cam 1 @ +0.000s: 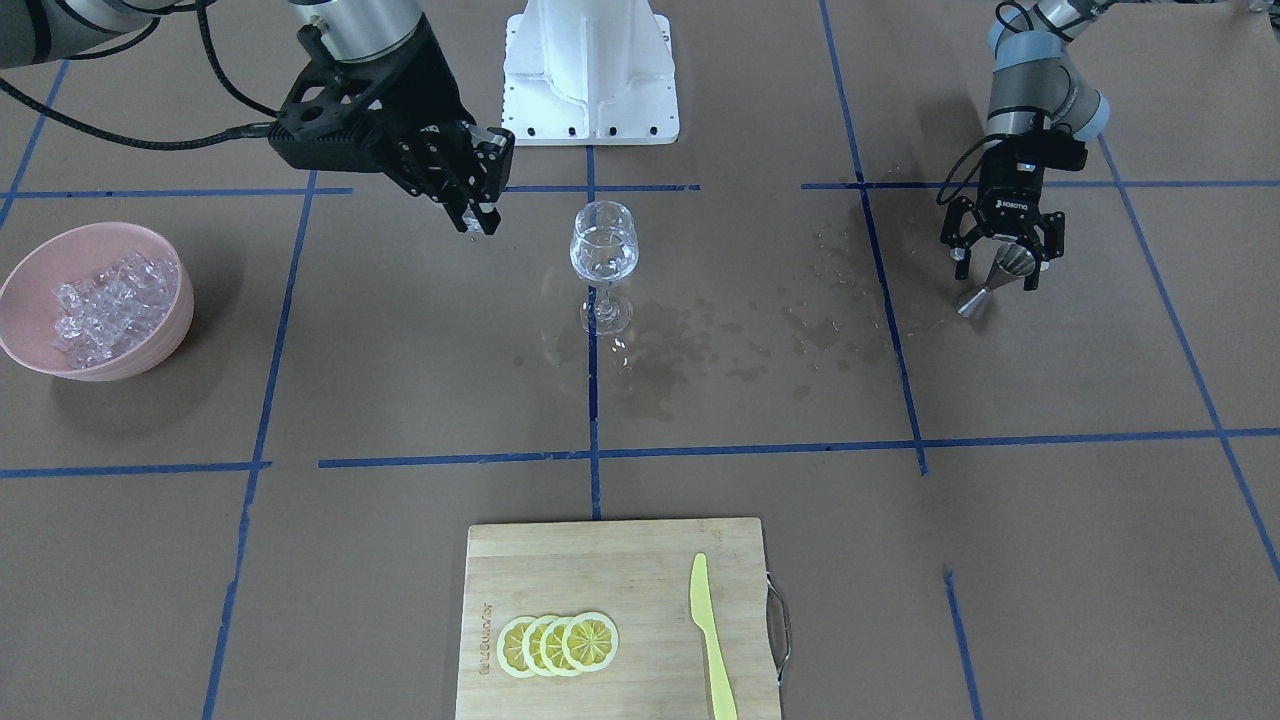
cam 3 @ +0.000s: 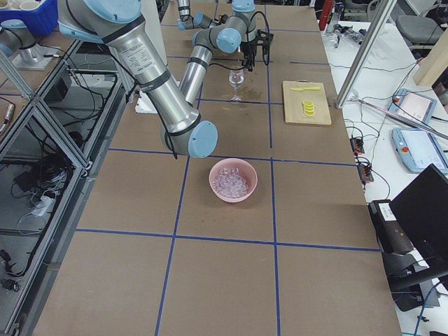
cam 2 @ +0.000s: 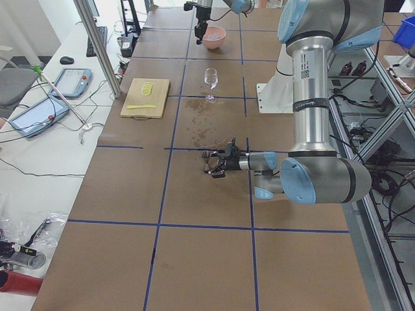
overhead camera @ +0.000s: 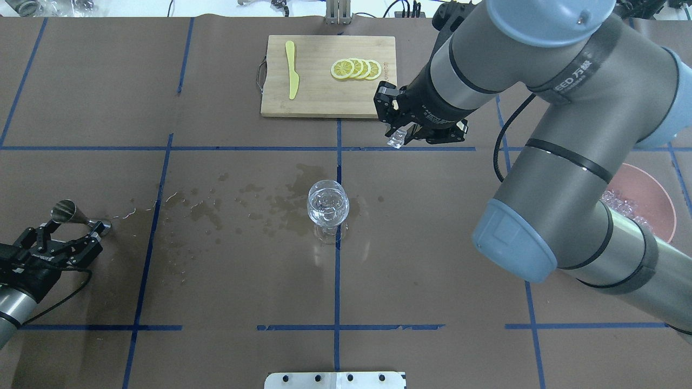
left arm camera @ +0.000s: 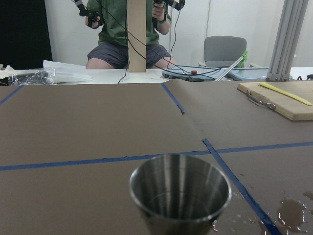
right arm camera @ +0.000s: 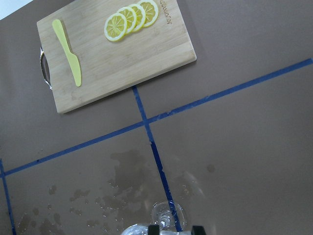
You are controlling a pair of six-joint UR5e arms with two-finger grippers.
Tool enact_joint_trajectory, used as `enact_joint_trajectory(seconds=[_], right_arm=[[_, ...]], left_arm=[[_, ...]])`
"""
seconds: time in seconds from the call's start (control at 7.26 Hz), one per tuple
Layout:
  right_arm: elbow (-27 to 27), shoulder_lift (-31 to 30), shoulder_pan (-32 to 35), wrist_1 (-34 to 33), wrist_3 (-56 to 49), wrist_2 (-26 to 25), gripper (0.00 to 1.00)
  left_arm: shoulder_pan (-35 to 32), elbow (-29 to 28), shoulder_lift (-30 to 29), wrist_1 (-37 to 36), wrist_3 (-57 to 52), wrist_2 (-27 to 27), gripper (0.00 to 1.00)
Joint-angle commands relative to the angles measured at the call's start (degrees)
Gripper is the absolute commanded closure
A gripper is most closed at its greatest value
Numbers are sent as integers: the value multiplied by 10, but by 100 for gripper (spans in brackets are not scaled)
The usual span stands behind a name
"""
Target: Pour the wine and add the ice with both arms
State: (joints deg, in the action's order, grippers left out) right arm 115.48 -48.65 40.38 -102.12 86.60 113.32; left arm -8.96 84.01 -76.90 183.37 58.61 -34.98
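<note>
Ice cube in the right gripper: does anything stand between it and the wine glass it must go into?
Nothing visible does. The ice cube is held in the right gripper, raised to one side of the wine glass. Only wet-spotted table lies between, and the glass's mouth is uncovered.

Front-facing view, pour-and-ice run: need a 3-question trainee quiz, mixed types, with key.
1. True or false: the lemon slices lie on the cutting board.
2. What does the right tool hold? A) an ice cube B) a spoon C) a bottle
3. Fill in: the pink bowl holds ___.
Key: 1 true; 2 A; 3 ice.
</note>
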Motion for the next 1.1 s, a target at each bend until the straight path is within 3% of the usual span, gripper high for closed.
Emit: enact_joint_trajectory(seconds=[0.0,0.69,0.96], right_arm=[[-7,26,-59,-9,47,-57,100],[-97,101,-116,-6,88,-121,100],[-105,98,-130,-6,88,-130,100]], left_arm=[[0,3,34,16,-1,-58,0],[1,40,108,17,-51,-183,0],[-1,56,134,17,-72,-218,0]])
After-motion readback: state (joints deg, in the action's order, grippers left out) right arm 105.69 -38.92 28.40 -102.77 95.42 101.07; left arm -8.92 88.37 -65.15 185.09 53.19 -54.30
